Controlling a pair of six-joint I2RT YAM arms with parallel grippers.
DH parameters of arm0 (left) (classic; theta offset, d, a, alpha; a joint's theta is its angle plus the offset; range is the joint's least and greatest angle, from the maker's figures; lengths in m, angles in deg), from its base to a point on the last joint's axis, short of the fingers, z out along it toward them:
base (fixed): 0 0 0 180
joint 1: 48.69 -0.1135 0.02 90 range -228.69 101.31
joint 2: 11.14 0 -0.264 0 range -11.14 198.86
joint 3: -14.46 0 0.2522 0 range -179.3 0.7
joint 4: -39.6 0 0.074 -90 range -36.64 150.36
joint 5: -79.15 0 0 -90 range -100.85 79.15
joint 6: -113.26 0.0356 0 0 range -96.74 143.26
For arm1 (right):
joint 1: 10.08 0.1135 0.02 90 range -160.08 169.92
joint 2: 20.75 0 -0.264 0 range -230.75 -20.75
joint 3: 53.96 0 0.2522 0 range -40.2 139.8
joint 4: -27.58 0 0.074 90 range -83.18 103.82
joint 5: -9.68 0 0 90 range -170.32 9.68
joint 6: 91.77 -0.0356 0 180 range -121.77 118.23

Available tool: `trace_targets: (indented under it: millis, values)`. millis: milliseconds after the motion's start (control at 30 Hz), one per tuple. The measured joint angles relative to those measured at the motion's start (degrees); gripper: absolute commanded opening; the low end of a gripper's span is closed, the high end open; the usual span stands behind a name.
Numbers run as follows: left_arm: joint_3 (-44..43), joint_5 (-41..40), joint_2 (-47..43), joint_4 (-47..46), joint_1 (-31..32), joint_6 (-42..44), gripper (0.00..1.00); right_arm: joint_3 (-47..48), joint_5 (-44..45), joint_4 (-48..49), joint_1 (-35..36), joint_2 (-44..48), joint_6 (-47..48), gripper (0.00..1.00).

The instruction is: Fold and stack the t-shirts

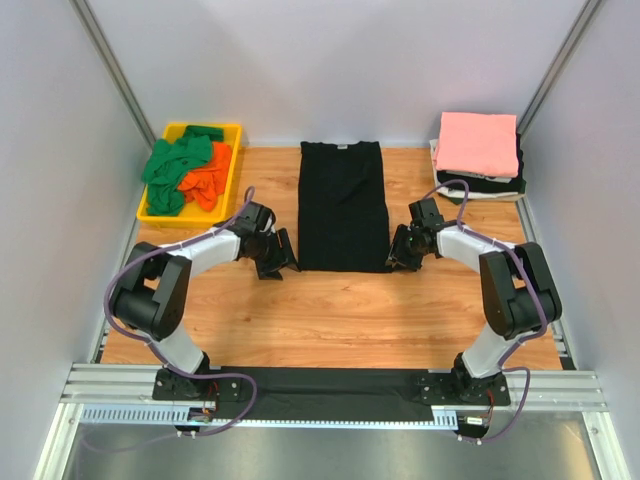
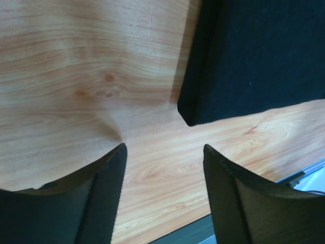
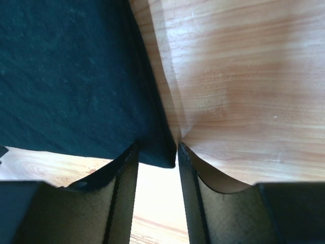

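- A large black cloth t-shirt is laid in the middle of the light wooden table. It is drawn in to a long narrow strip running away from the arms, so the lengthwise fold is judged done.
- The step in hand is judged to be the taking of the strip's two near corners, so that the near end can be folded over toward the far end.
- The left gripper is held low over the wood just outside the near left corner. Its jaws are spread wide and nothing lies between them; the cloth is close but apart.
- The right gripper is set at the near right corner, which is seen lying in the narrow gap between its fingers. Bare wood shows in that gap, so the corner is judged straddled and not yet pinched.
- For the next move, the left gripper would have to be shifted inward onto its corner and both pairs of jaws closed at the hem — then raised together, evenly, so that the strip is not skewed.
- Crumpled green t-shirts and an orange t-shirt are heaped in the yellow plastic tray at the far left.
- A folded pink t-shirt tops the stack at the far right, with dark and white layers beneath it.
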Motion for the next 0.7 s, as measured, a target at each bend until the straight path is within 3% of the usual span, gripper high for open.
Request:
trace_targets:
  millis: [467, 700]
  values:
    - [-0.6, 0.2, 3.7, -5.4, 1.3, -2.7, 0.54, 0.0, -0.9, 2.1, 0.0, -1.0, 0.3, 0.32]
    - [-1.9, 0.2, 5.7, -6.6, 1.4, -3.5, 0.42, 0.3, -1.6, 2.9, 0.0, -1.7, 0.6, 0.24]
